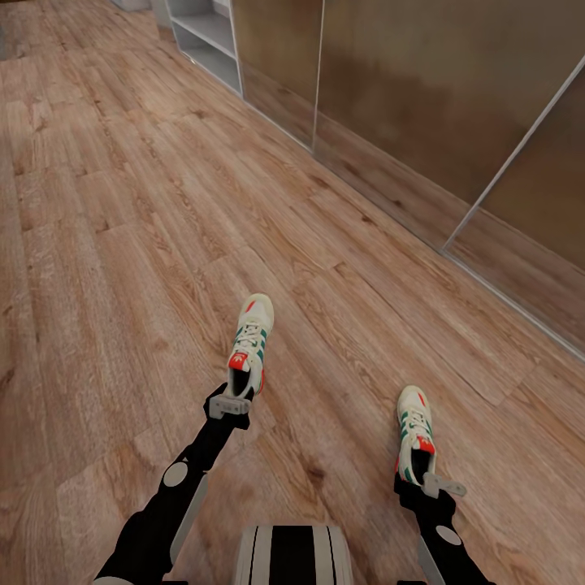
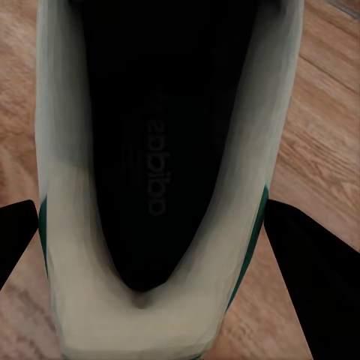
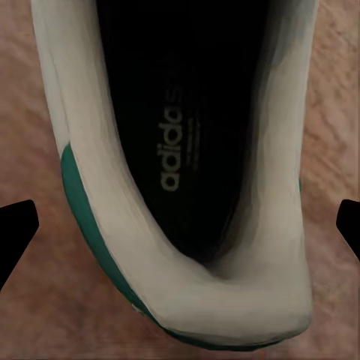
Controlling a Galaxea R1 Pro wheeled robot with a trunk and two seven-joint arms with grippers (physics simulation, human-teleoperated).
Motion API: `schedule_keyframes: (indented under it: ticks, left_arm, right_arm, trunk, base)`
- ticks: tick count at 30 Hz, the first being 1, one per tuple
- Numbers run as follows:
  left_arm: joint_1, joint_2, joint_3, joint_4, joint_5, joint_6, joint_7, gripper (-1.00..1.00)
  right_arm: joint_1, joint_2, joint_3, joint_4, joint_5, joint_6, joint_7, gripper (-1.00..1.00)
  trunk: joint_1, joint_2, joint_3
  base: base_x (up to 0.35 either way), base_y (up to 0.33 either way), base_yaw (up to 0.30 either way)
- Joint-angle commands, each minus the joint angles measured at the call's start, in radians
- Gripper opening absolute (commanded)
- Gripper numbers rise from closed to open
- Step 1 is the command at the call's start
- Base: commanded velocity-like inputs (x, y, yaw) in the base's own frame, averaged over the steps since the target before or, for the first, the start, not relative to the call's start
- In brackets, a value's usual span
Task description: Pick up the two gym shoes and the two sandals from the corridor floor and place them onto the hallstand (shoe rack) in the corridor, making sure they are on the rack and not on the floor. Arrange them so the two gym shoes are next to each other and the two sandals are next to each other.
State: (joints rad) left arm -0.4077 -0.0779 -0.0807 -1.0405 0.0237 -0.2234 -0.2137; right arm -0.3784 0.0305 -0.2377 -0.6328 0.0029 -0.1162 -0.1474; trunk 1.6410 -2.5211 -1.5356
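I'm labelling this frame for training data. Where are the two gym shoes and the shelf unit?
Left gym shoe [image 1: 249, 345], head view, on its laces.
Right gym shoe [image 1: 415, 435], head view, on its laces.
Shelf unit [image 1: 213, 31], head view, on its open shelf board.

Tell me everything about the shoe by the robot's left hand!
The left gym shoe is a white lace-up sneaker with teal-green side stripes and red-orange tongue and heel patches. Its inside is dark, with a faint printed logo. It points away from the robot above the wood floor, heel at the left gripper, whose fingers flank it.
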Motion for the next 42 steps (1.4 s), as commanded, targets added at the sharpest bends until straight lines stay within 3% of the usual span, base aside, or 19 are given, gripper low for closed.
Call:
schedule_keyframes:
  ticks: [1,12,13,42]
  left_arm:
    - [0.000,0.000,0.001,0.000,0.003,-0.002,-0.006,-1.00]
    - [0.000,0.000,0.001,0.000,0.003,-0.002,-0.007,-1.00]
    - [0.000,0.000,0.001,0.000,0.003,-0.001,-0.007,-1.00]
    - [0.000,0.003,0.001,-0.009,0.004,-0.003,-0.004,-1.00]
  right_arm:
    - [0.000,0.001,-0.003,0.001,0.000,-0.003,0.000,1.00]
    - [0.000,0.000,-0.002,0.001,0.000,-0.003,0.002,1.00]
    - [0.000,0.000,-0.002,0.001,0.000,-0.003,0.002,-1.00]
    - [0.000,0.002,-0.002,0.002,0.000,-0.003,0.002,-1.00]
  trunk:
    - [0.000,0.000,0.000]
    - [0.000,0.000,0.000]
    - [0.000,0.000,0.000]
    - [0.000,0.000,0.000]
  base:
    - [0.040,-0.016,0.000]
    - [0.007,-0.002,0.000]
    - [0.061,0.000,0.000]
    - [0.010,0.000,0.000]
